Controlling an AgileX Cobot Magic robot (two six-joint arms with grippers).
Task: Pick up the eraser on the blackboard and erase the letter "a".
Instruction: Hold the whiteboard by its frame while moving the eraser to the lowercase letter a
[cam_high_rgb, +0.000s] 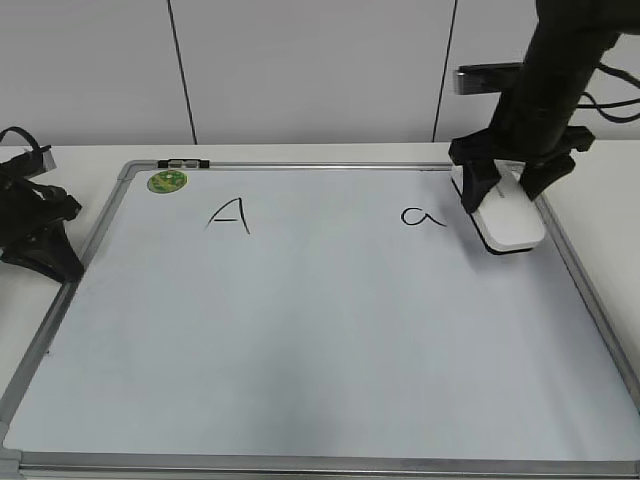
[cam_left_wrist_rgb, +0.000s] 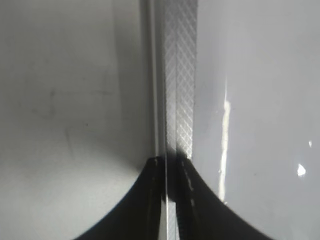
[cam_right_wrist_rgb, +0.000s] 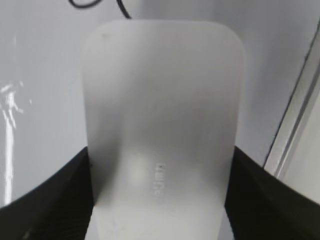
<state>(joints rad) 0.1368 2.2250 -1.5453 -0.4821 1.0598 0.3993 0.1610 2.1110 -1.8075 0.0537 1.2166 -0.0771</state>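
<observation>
The blackboard (cam_high_rgb: 320, 330) is a white dry-erase board with a grey frame, lying flat on the table. The small handwritten letter "a" (cam_high_rgb: 422, 216) is at its upper right. The white eraser (cam_high_rgb: 508, 220) is held up above the board just right of the "a", and fills the right wrist view (cam_right_wrist_rgb: 160, 100). My right gripper (cam_high_rgb: 510, 185) is shut on the eraser, one black finger at each long side (cam_right_wrist_rgb: 160, 200). My left gripper (cam_high_rgb: 40, 235) rests off the board's left edge, with its fingers together over the frame (cam_left_wrist_rgb: 172, 165).
A capital "A" (cam_high_rgb: 229, 214) and a round green sticker (cam_high_rgb: 167, 181) are on the board's upper left. A black clip (cam_high_rgb: 184, 162) sits on the top frame. The board's right frame (cam_right_wrist_rgb: 292, 125) runs close beside the eraser. White wall panels stand behind the table.
</observation>
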